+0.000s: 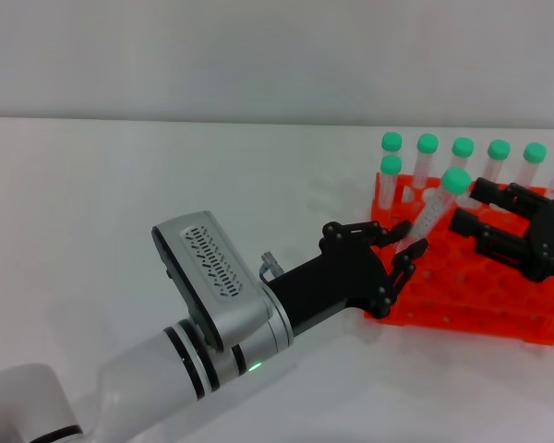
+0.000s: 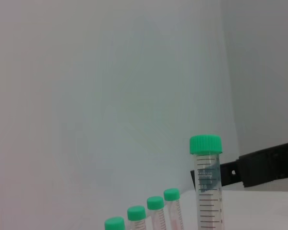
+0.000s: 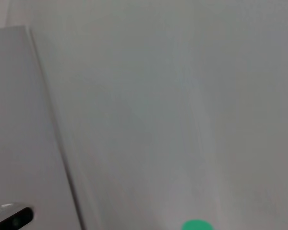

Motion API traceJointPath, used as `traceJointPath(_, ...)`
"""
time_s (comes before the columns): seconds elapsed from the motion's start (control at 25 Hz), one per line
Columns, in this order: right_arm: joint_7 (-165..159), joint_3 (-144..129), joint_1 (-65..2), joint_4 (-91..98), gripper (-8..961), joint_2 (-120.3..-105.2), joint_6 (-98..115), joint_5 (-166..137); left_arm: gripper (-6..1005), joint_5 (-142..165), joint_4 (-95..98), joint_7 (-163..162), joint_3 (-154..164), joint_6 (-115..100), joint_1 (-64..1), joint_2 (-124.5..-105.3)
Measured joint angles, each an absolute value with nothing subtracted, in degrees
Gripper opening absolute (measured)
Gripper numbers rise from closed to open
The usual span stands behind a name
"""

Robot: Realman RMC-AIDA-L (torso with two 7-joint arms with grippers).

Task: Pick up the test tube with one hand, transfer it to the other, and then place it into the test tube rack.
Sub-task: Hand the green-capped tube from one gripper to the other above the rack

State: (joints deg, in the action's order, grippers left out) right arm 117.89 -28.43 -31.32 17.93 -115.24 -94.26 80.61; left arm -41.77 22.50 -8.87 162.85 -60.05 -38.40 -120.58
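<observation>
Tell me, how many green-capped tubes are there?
8: one tube held tilted by the left hand, seven standing along the rack's far side. The right hand may hide more.

Plain white counter (image 1: 120, 175) fills foreground, bare matte surface. Pale grey-white wall (image 1: 258, 55) behind, meeting counter along straight horizontal edge. Soft even light.

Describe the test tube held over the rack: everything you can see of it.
The test tube is a slim clear plastic tube with a green screw cap and black graduation marks down its side, plain in the left wrist view. It is tilted, cap up and toward the right gripper. The left gripper holds its lower part, fingers closed round it, over the near left part of the orange-red rack. The right gripper's fingers reach close to the cap; whether they touch cannot be told.
</observation>
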Motion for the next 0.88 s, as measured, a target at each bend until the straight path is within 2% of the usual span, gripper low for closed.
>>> traceJointPath(0.28, 119.80, -29.78, -33.50, 16.06, 686, -115.85, -94.11, 80.94, 318, -41.80, 22.50, -8.87, 162.26, -59.85, -38.53, -120.58)
traceJointPath(0.8, 122.19, -29.27, -34.87, 13.69, 679, -115.92, -92.98, 82.44, 333, -41.84, 22.41, -8.87, 162.24, -59.85, -38.41, -120.58)
traceJointPath(0.88, 122.35, -29.16, -34.89, 13.51, 490, -115.89, -92.81, 82.46, 335, -41.84, 22.41, -8.87, 162.24, -59.88, -38.40, -120.59)
